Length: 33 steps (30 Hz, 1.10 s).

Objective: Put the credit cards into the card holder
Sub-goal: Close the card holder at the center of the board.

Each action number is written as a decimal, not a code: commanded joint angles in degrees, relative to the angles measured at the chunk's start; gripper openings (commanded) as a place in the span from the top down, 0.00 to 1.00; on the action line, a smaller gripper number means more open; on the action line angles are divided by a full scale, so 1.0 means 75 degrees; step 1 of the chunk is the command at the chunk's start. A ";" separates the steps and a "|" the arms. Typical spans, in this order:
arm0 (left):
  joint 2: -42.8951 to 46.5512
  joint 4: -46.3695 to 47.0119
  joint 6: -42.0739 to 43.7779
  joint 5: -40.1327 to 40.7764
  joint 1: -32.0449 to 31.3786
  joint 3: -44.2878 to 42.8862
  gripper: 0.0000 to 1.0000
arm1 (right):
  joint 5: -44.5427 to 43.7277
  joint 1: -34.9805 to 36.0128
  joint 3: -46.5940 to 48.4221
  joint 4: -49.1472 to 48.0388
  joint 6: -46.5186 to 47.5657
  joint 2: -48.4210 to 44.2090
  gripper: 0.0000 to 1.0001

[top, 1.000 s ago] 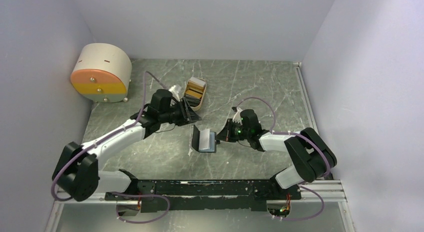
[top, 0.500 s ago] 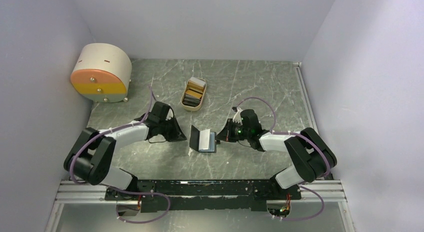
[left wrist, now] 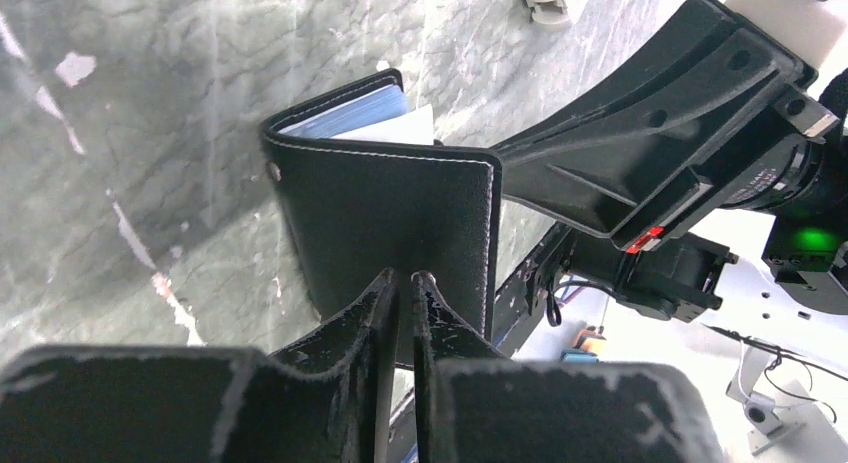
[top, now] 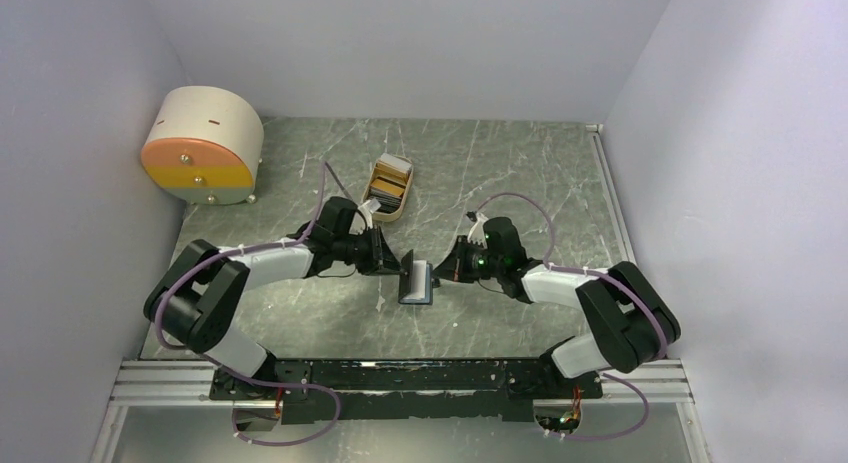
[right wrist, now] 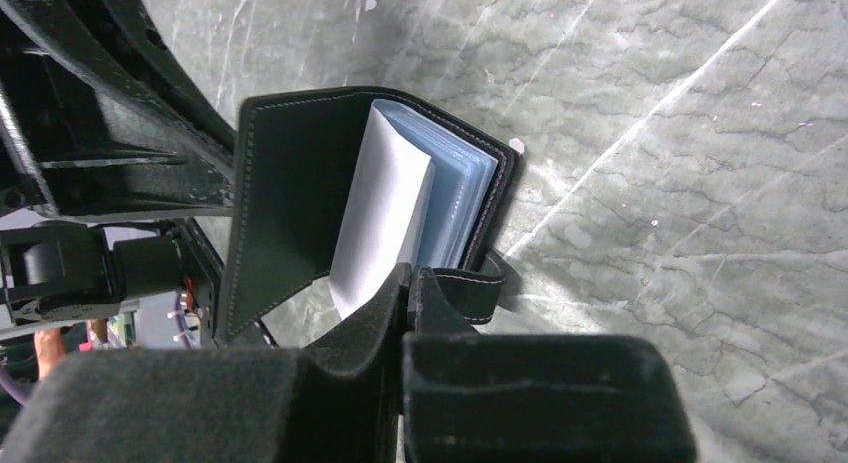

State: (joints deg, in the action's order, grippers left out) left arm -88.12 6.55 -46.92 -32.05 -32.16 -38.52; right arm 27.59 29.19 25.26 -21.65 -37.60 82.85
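Note:
The black card holder (top: pixel 416 281) stands half open on the table between both grippers. My right gripper (top: pixel 441 273) is shut on its near right edge (right wrist: pixel 480 283), by the tab. Blue-grey pockets (right wrist: pixel 455 208) and a white card (right wrist: pixel 380 223) stand inside it. My left gripper (left wrist: pixel 405 276) shows only a hairline slit between its fingertips, with nothing in it. Its tips rest against the outside of the holder's left cover (left wrist: pixel 390 213). More credit cards (top: pixel 389 186) lie stacked in the beige tray (top: pixel 384 215) behind my left gripper (top: pixel 393 260).
A big beige-and-orange round box (top: pixel 203 143) stands at the back left. The black base rail (top: pixel 400 373) runs along the near edge. Grey walls close in the marbled table (top: pixel 520 173) on three sides.
My left gripper has swung away from the tray, closed, and moved right to the card holder. The holder's left cover has folded up further. The right gripper kept its grip.

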 commanded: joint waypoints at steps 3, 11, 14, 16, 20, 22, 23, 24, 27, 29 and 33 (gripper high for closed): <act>-0.0558 0.0683 0.0027 -0.0441 -0.0202 -0.0313 0.83 | -0.0116 -0.0083 0.0127 0.0198 0.0104 -0.0353 1.00; -0.1278 0.0857 0.0138 -0.0441 -0.0304 -0.0529 0.83 | -0.0179 -0.0083 0.0127 0.0313 -0.0043 -0.0675 1.00; -0.1392 0.0753 0.0262 -0.0260 -0.0337 -0.0618 0.83 | -0.0297 -0.0083 0.0147 0.0447 -0.0066 -0.0846 1.00; -0.1540 0.0677 0.0353 -0.0227 -0.0341 -0.0699 0.83 | -0.0413 -0.0083 0.0168 0.0540 -0.0060 -0.0950 1.00; -0.1790 0.0829 0.0341 -0.0270 -0.0363 -0.0704 0.83 | -0.0570 -0.0078 0.0285 0.0695 0.0008 -0.0922 1.00; -0.1848 0.0891 0.0320 -0.0279 -0.0369 -0.0691 0.82 | -0.0607 -0.0046 0.0393 0.0847 0.0089 -0.0752 1.00; -0.1861 0.0906 0.0319 -0.0269 -0.0375 -0.0678 0.82 | -0.0645 -0.0010 0.0442 0.0912 0.0133 -0.0673 1.00; -0.1862 0.0910 0.0323 -0.0254 -0.0376 -0.0669 0.83 | -0.0674 0.0039 0.0482 0.0955 0.0167 -0.0568 1.00; -0.1842 0.0897 0.0337 -0.0243 -0.0375 -0.0637 0.82 | -0.0715 0.0222 0.0621 0.1067 0.0239 -0.0236 1.00; -0.1811 0.0897 0.0320 -0.0238 -0.0370 -0.0594 0.82 | -0.0810 0.0336 0.0735 0.1140 0.0293 -0.0049 1.00; -0.1692 0.1019 0.0248 -0.0203 -0.0375 -0.0441 0.83 | -0.1234 0.0733 0.1050 0.1550 0.0495 0.0223 1.00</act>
State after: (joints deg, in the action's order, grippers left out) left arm -101.36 12.58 -45.84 -34.35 -34.57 -42.74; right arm 21.87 32.75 30.41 -13.17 -36.18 83.00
